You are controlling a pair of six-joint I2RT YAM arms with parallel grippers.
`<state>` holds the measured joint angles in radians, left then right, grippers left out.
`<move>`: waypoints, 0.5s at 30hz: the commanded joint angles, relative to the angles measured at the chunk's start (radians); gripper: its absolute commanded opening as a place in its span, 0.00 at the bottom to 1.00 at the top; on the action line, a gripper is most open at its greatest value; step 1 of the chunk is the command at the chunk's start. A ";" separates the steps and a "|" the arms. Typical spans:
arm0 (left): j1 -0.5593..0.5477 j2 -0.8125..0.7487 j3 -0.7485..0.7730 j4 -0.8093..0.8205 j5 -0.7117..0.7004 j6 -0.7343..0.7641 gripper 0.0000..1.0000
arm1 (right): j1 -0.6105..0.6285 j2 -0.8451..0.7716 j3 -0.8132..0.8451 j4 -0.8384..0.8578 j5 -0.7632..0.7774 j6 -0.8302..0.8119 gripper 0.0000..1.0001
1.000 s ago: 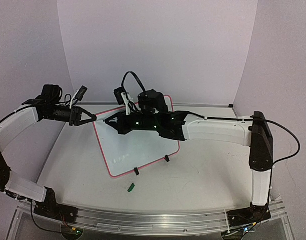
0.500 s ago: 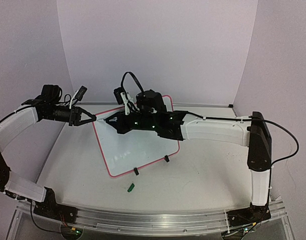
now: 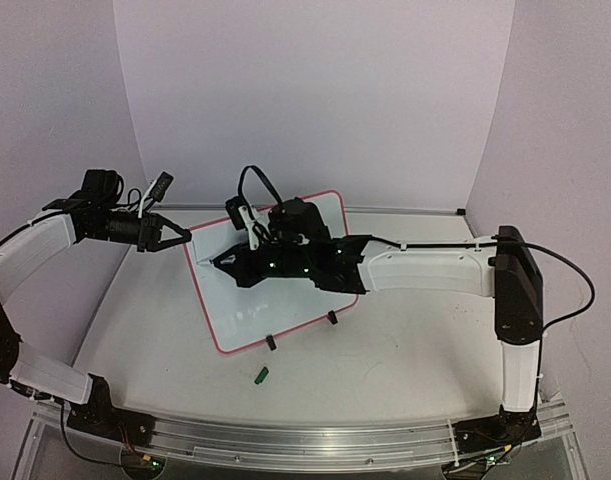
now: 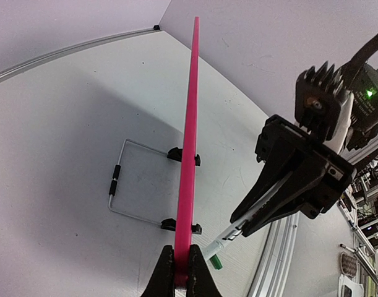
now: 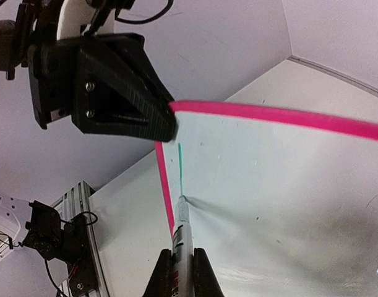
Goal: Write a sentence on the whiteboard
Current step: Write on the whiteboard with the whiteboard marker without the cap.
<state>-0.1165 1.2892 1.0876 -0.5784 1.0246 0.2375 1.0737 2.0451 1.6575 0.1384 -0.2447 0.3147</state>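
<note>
Small green cap-like piece (image 3: 261, 376) lay on the table (image 3: 415, 340), near the front and apart from the board. Behind it the whiteboard (image 3: 275, 300) stood propped, tilted back, on two black clip feet (image 3: 271, 343) at its near edge. A wire stand (image 4: 124, 179) sat behind it in the left wrist view. Right gripper (image 3: 225, 262) reached across the board face, jaws clamped on a marker (image 5: 181, 229). The marker's tip was on the white surface close to the left pink frame edge. One short green stroke (image 5: 180, 162) ran up from the tip; no other writing could be made out. Left gripper (image 3: 185, 237) was at the board's far-left corner, fingers pinched together on the pink frame. Both grippers were close together at that corner, not touching.
</note>
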 commanded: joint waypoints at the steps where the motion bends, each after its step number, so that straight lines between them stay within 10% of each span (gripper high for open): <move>1: 0.001 -0.034 0.003 -0.009 0.026 0.005 0.00 | -0.008 -0.051 -0.044 -0.009 0.043 -0.002 0.00; 15: 0.001 -0.036 0.002 -0.011 0.022 0.007 0.00 | -0.008 -0.085 -0.050 0.075 0.121 0.005 0.00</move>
<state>-0.1158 1.2878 1.0859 -0.5777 1.0248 0.2398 1.0795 2.0153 1.6062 0.1516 -0.2045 0.3170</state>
